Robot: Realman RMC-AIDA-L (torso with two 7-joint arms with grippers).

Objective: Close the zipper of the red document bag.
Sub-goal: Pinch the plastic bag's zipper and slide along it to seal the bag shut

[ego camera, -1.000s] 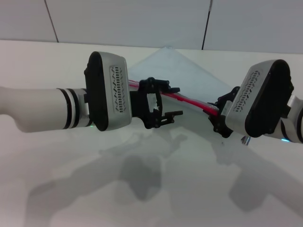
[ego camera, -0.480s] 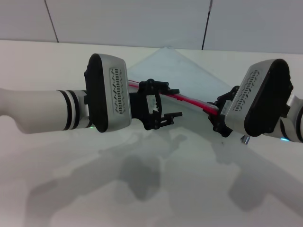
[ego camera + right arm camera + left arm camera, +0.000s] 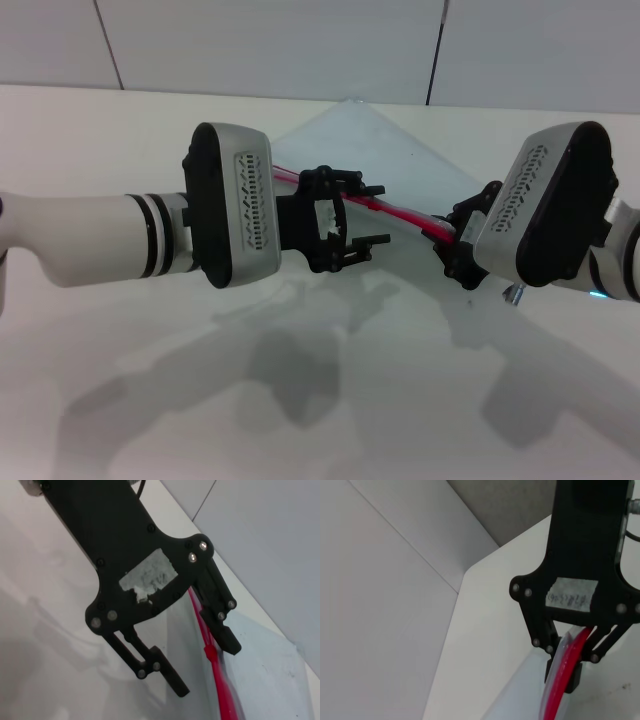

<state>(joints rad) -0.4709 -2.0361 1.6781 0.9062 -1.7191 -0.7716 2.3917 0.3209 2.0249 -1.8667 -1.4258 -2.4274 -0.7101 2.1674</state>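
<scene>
Mid-frame, the right gripper is clamped on the red zipper of the clear document bag. The left gripper sits with fingers spread, the zipper running between them.

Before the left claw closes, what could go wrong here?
1. The left claw is open, and the zipper runs beside one finger, not clearly between both. Closing may miss the slider.
2. The right claw pinches only the zipper edge. If it slips, the bag may drag along instead of closing.
</scene>
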